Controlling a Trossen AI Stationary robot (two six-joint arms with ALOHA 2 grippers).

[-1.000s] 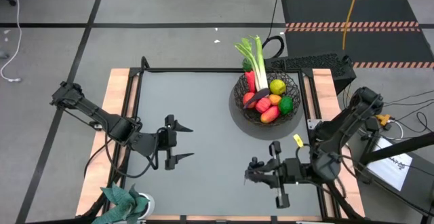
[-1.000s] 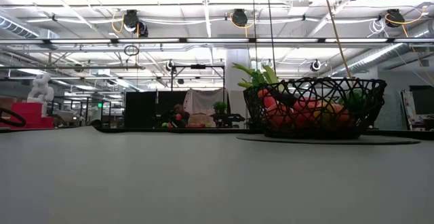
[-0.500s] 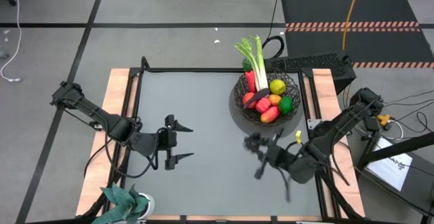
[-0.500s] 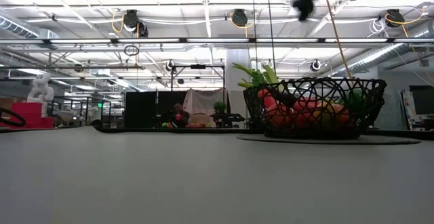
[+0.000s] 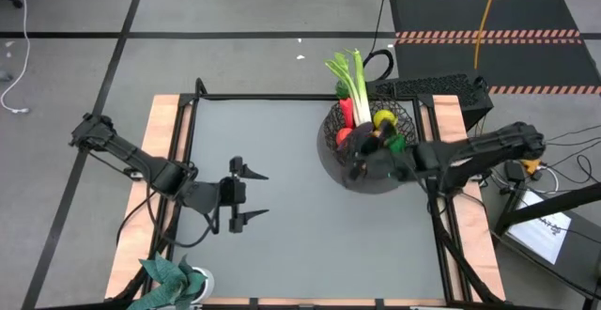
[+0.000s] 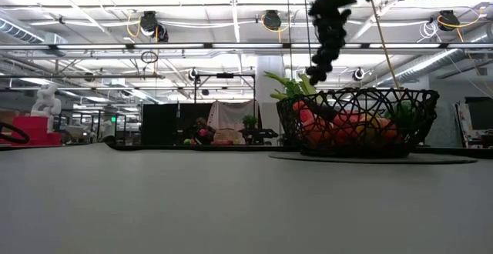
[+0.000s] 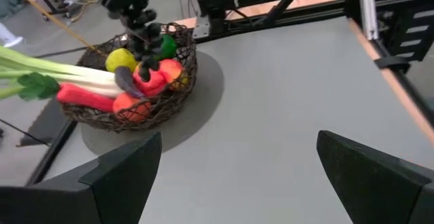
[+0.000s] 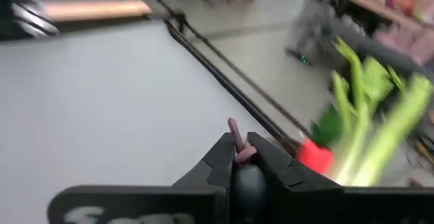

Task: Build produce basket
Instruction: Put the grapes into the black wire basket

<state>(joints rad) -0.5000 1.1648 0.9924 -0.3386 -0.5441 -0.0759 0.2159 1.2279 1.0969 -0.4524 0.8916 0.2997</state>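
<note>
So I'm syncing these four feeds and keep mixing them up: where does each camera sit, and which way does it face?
High view: overhead, looking straight down; both arms, basket, right pincer above it.
Low view: at tabletop height, looking level; right arm dangling dark grapes over the basket.
Left wrist view: on the left arm, facing the basket across the table; own two fingers below.
Right wrist view: on the right arm; own fingers shut on the grape stem.
Shared: all four show the leek.
</note>
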